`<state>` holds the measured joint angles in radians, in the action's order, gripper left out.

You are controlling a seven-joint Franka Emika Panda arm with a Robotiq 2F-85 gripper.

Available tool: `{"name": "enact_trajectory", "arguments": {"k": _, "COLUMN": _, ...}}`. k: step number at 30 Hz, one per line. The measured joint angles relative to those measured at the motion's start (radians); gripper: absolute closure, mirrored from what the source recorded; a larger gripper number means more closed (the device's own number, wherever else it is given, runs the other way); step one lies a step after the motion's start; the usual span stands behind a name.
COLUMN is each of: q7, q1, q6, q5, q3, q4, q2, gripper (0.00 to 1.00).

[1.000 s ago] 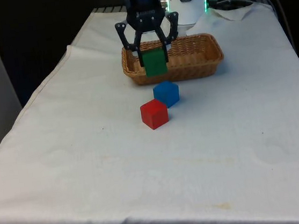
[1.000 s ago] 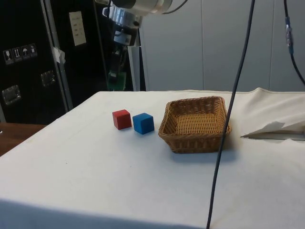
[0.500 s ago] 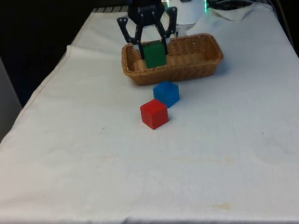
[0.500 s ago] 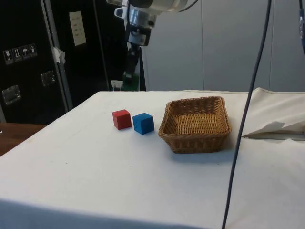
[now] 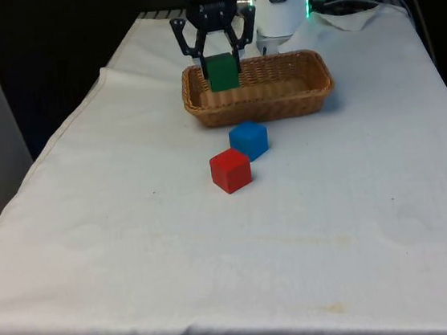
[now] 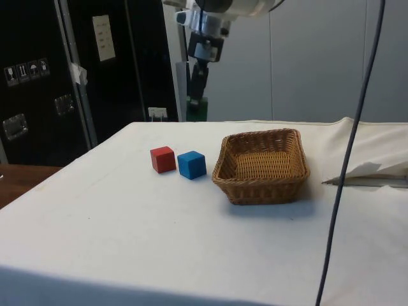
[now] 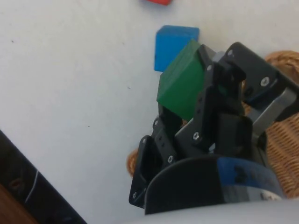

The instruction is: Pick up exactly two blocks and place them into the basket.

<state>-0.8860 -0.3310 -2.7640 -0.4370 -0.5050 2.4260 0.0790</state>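
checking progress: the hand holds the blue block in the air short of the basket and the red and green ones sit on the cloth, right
Not quite: the colours are swapped. The hand holds the green block in the air short of the basket; the red block and the blue block sit on the cloth. The side view shows it.

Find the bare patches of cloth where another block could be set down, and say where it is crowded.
Free: the wide white cloth between the red block and the near table edge, and both sides of the blocks. Crowded: the narrow gap between the blue block and the wicker basket, and the spot in the air short of the basket, where the gripper holds a green block.
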Motion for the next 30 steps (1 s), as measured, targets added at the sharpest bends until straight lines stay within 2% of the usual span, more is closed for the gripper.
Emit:
{"name": "enact_trajectory", "arguments": {"k": 18, "q7": -0.003, "q1": 0.004, "q6": -0.101, "q5": 0.115, "q3": -0.054, "q4": 0.188, "q2": -0.102, "gripper": 0.99}}
{"name": "enact_trajectory", "arguments": {"k": 30, "q7": -0.024, "q1": 0.006, "q6": -0.172, "q5": 0.131, "q3": -0.074, "q4": 0.291, "q2": -0.108, "gripper": 0.99}}
